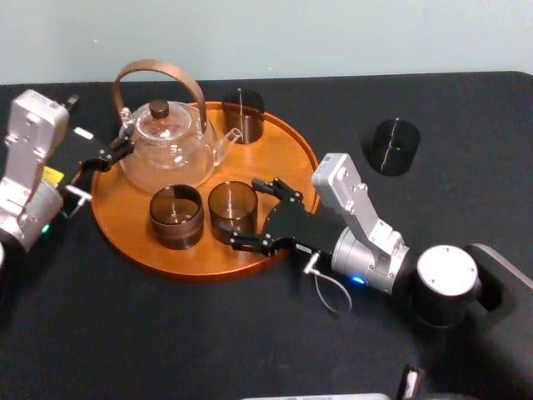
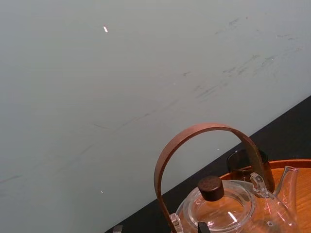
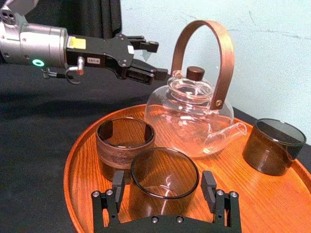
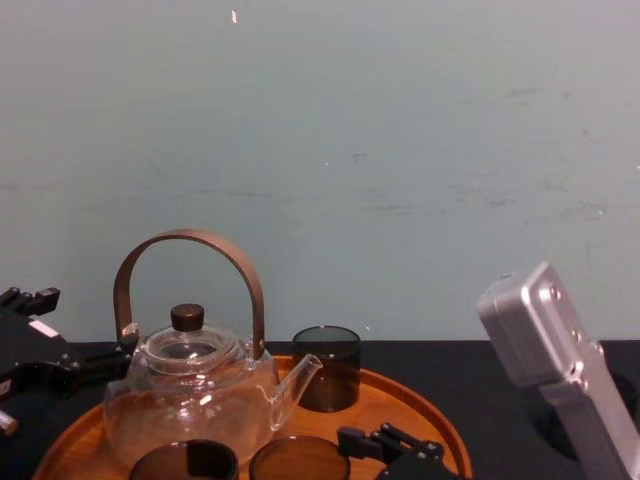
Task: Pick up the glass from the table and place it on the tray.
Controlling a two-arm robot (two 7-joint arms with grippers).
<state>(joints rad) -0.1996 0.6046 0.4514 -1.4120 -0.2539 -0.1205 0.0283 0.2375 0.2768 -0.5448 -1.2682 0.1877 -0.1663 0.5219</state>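
While your right gripper (image 1: 242,209) straddles it, the glass (image 1: 231,210) stands upright on the tray (image 1: 283,158), mouth up and long axis vertical, on the tray's near-right part, close to the rim. The claw's jaws are spread, one finger on each side of the glass wall, and the right wrist view shows a sliver of daylight on both sides, so it's flanking, not squeezing.

Watch your margins. Just beside the glass, toward the tray's left, stands the banded cup (image 1: 176,217), with barely a gap between them. Toward the tray's far left the teapot (image 1: 166,150) rises with its tall looped handle, spout aimed at the tray's far right. At the tray's far rim stands the far glass (image 1: 242,115), well apart.

The open room is on the tray's right: bare wood between the glass and the far glass, then the rim, then the black table (image 1: 166,333). Off the tray's right edge, well apart, a lone glass (image 1: 392,146) sits on the table.

Your left gripper (image 3: 160,60) hovers at the tray's left edge, jaws parted, tips just beside the teapot's handle base.
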